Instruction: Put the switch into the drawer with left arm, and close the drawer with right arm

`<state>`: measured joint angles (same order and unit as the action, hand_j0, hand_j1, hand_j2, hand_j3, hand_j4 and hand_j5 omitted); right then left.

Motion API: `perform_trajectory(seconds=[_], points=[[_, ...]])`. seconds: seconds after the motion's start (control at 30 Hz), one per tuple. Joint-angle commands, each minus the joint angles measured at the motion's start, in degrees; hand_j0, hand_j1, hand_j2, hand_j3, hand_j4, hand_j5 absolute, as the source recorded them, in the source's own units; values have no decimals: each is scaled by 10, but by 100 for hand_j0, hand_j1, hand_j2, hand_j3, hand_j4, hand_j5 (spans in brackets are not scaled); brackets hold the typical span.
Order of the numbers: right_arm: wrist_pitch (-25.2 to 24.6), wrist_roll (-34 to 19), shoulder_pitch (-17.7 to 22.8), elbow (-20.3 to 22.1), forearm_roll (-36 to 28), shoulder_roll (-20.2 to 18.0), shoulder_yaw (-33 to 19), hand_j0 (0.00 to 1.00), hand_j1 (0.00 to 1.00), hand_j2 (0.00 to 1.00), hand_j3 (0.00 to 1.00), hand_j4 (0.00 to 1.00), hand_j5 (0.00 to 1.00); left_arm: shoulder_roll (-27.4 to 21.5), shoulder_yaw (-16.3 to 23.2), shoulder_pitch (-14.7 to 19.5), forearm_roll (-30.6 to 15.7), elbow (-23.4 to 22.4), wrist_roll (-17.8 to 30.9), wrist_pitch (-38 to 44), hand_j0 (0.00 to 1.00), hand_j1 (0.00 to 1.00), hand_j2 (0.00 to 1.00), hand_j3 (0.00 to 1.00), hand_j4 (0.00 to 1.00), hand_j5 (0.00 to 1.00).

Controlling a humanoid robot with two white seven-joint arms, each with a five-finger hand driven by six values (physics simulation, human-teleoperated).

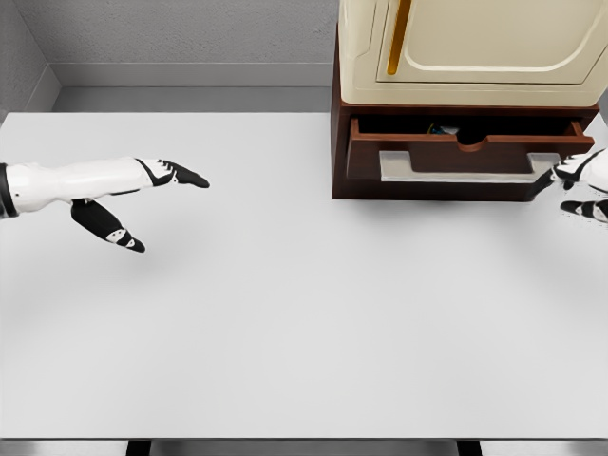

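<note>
While the white table (285,323) takes up most of the head view, the coming move turns on its twelve-to-two o'clock corner, where a dark wooden cabinet (340,142) stands under a cream appliance (475,47). Its drawer (465,152) is drawn out only a little toward the robot, long axis running nine to three o'clock, with a pale handle plate across the front.

The right hand (579,185) enters at three o'clock and sits just beside the drawer front's right end, by far the nearer hand; its dark fingertips appear to touch or nearly touch the front edge, though contact cannot be confirmed. The fingers look loosely extended and hold nothing. In my judgement a push toward twelve o'clock, square to the drawer's long axis, is what remains.

The left hand (142,195) hovers at nine o'clock, well apart from the cabinet, fingers spread and empty, pointing toward three o'clock.

A small dark object with a hint of colour, presumably the switch (443,126), shows inside the drawer opening near its middle; it is too small and shadowed to describe further.
</note>
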<state>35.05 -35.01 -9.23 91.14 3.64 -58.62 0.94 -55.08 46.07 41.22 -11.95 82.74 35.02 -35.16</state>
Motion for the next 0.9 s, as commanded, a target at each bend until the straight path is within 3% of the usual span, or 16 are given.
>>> perform_trajectory(seconds=[0.0, 0.37, 0.53, 0.87], points=[[-1, 0, -2, -7, 7, 3, 23, 61, 61, 61, 61, 61, 61, 0, 1, 0, -4, -4, 0, 2, 100, 100, 100, 100, 100, 100], [-1, 0, -10, -13, 10, 9, 49, 61, 61, 61, 61, 61, 61, -1, 1, 0, -4, -4, 0, 2, 100, 100, 100, 100, 100, 100], [-1, 0, -57, -39, 20, 24, 85, 62, 62, 62, 62, 62, 62, -1, 2, 0, -4, -5, 0, 2, 100, 100, 100, 100, 100, 100], [-1, 0, -84, -48, 21, 32, 110, 62, 62, 62, 62, 62, 62, 0, 10, 0, -4, -5, 0, 2, 100, 100, 100, 100, 100, 100]])
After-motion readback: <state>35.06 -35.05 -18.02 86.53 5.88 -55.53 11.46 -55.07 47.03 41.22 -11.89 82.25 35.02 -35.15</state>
